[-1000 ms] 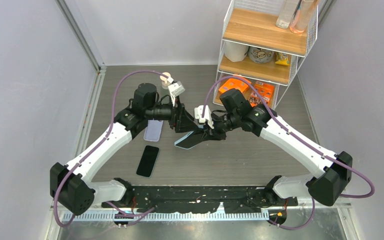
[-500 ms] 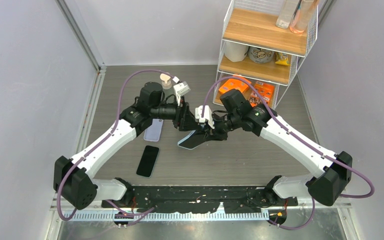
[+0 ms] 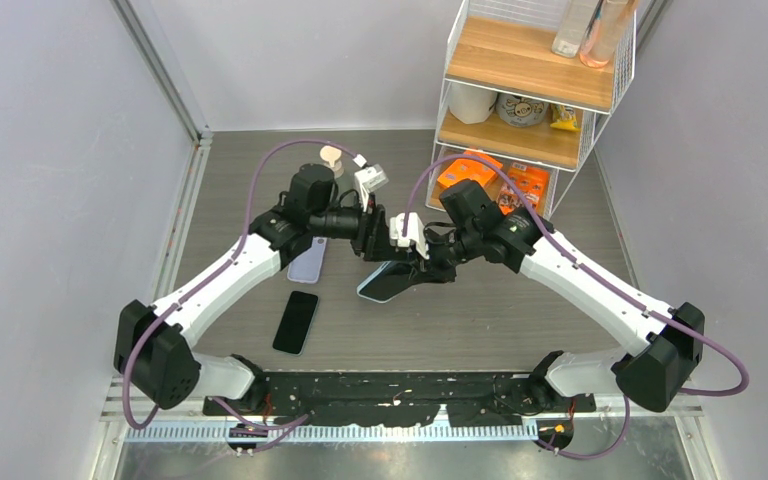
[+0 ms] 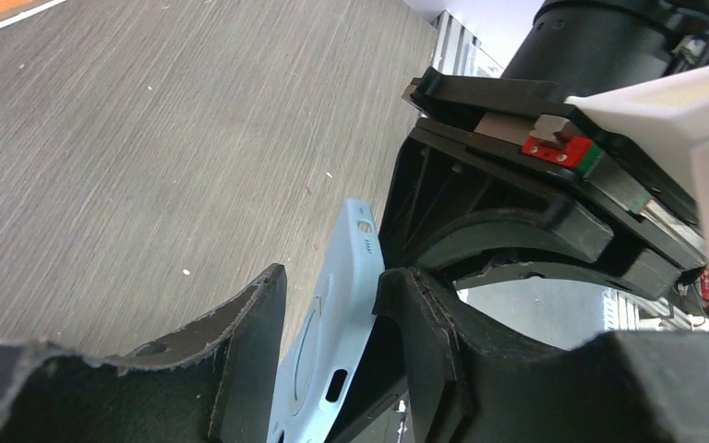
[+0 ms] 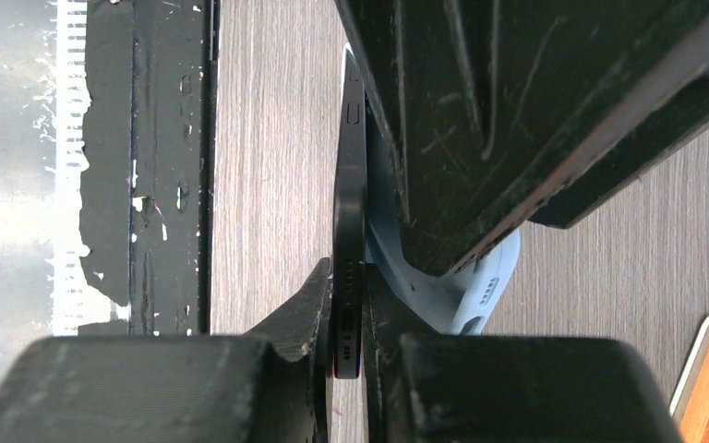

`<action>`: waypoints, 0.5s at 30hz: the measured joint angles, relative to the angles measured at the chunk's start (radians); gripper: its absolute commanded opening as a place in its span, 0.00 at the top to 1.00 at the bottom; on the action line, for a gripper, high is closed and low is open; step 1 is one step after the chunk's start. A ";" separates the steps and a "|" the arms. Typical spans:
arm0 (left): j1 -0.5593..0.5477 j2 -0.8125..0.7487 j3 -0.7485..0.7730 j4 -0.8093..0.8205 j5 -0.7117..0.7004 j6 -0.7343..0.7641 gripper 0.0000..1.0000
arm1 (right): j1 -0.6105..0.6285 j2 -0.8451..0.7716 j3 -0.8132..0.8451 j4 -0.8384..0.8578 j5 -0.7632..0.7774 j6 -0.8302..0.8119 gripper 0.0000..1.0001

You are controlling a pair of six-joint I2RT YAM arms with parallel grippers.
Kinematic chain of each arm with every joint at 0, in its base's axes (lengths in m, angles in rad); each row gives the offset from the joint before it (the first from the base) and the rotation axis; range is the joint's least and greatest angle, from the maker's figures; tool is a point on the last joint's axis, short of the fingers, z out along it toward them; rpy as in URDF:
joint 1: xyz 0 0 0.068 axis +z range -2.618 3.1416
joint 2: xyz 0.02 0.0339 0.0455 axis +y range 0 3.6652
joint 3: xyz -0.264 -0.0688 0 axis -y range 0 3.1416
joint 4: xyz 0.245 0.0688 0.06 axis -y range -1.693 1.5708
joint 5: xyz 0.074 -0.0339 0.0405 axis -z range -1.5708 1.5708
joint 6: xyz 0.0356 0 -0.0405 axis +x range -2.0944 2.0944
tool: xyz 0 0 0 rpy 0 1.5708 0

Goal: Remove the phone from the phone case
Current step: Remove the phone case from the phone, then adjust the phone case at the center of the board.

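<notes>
Hanging mid-frame, the phone [image 5: 348,231] is clamped by the right fingers [image 5: 300,318]; its blue case [image 4: 337,305] is between the closing left fingers [image 4: 249,341].

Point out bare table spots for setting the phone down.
Bare: the table between blue case and base rail; also the far-left corner. Crowded: around the black phone and lavender case, and at the rack.

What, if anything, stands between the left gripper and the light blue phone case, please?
Nothing visible does: the light blue phone case sits between the fingers of the left gripper, while the right gripper clamps the phone by its edge.
</notes>
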 measured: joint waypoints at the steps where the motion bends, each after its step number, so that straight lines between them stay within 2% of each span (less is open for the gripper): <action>1: -0.004 0.006 0.000 0.002 0.000 0.000 0.49 | 0.000 0.000 0.000 0.000 0.000 0.000 0.95; 6: -0.021 0.035 0.000 0.006 -0.001 0.000 0.52 | 0.005 0.000 0.000 0.001 -0.001 0.003 0.95; 8: -0.024 0.050 0.000 0.005 -0.001 0.000 0.60 | 0.006 0.000 0.000 0.008 -0.005 0.003 0.95; 12: -0.024 0.075 -0.003 -0.015 -0.008 0.006 0.87 | 0.010 -0.001 0.000 0.057 -0.009 0.003 0.95; 15: -0.024 0.079 -0.004 -0.029 -0.013 0.024 0.94 | 0.010 -0.001 0.000 0.074 -0.008 0.003 0.95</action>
